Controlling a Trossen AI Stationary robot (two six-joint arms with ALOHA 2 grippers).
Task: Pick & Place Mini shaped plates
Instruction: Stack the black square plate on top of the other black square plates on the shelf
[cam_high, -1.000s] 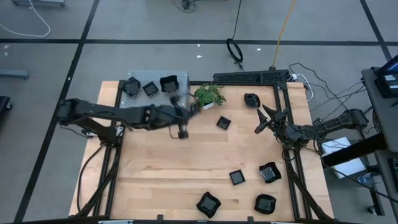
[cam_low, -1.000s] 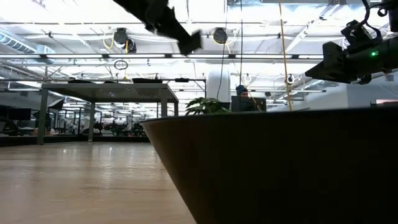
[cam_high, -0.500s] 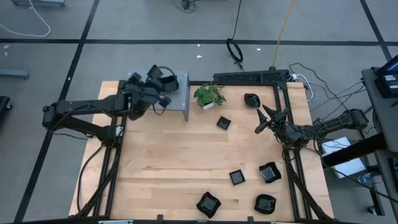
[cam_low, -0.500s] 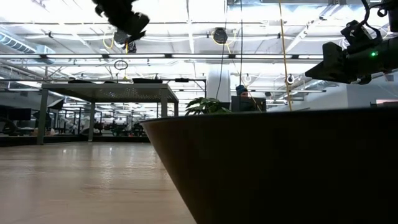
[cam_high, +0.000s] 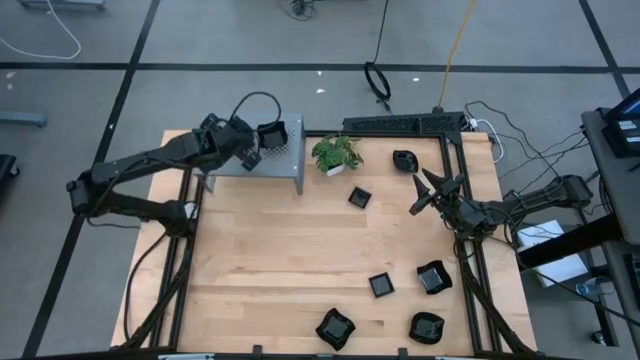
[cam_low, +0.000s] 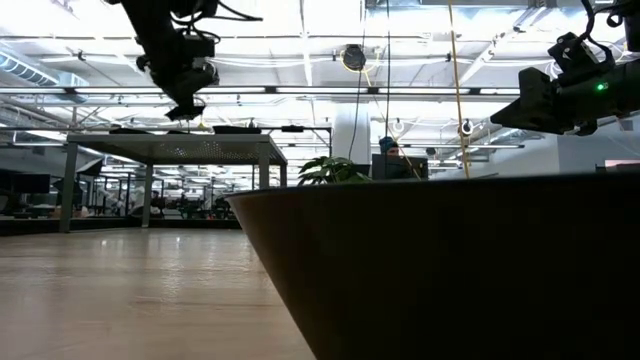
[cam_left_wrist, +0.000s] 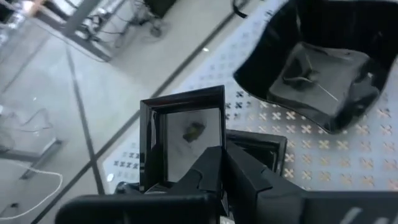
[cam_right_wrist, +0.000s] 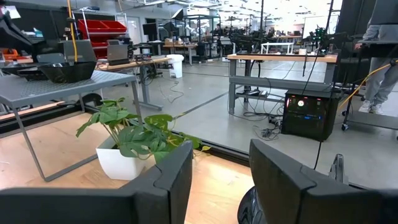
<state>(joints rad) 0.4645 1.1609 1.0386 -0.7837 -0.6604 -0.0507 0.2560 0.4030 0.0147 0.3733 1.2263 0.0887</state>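
Observation:
My left gripper (cam_high: 248, 152) is over the grey perforated platform (cam_high: 280, 165) at the back left. It is shut on a small square black plate (cam_left_wrist: 183, 140) and holds it by one edge just above the platform. A larger wavy-edged black plate (cam_left_wrist: 317, 74) sits on the platform beside it and also shows in the high view (cam_high: 270, 133). Several more black plates lie on the wooden table, among them a rounded plate (cam_high: 404, 159), a small square plate (cam_high: 359, 197) and another square plate (cam_high: 381, 285). My right gripper (cam_high: 425, 192) is open and empty at the right side.
A small green potted plant (cam_high: 337, 153) stands next to the platform's right end. More plates lie at the front right, the nearest ones a wavy plate (cam_high: 335, 328) and a rounded plate (cam_high: 433, 277). One black plate (cam_low: 430, 270) blocks much of the low view. A person stands in the room behind.
My left arm has swung from the table by the plant back and left onto the platform, carrying the square plate. The right arm has not moved.

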